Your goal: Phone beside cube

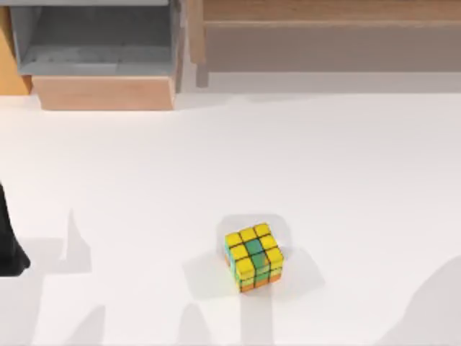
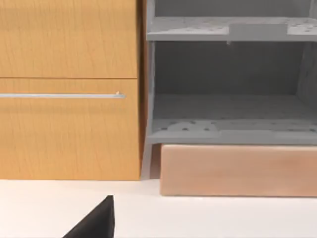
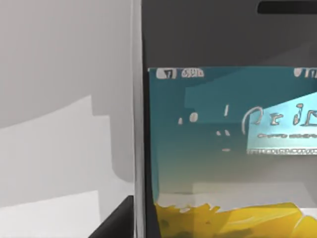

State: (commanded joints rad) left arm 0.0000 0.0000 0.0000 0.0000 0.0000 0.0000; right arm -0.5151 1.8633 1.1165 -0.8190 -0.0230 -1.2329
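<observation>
Phone close under right wrist

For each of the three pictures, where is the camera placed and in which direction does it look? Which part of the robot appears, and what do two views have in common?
Top view: above the table, looking down at the cube; a dark piece of the left arm at the left edge.
Left wrist view: on the left arm's wrist, facing the wooden cabinet and grey shelf; a dark part of the left gripper shows.
Right wrist view: on the right arm's wrist, close on the phone.
Shared: top and left wrist views both show the grey shelf.
</observation>
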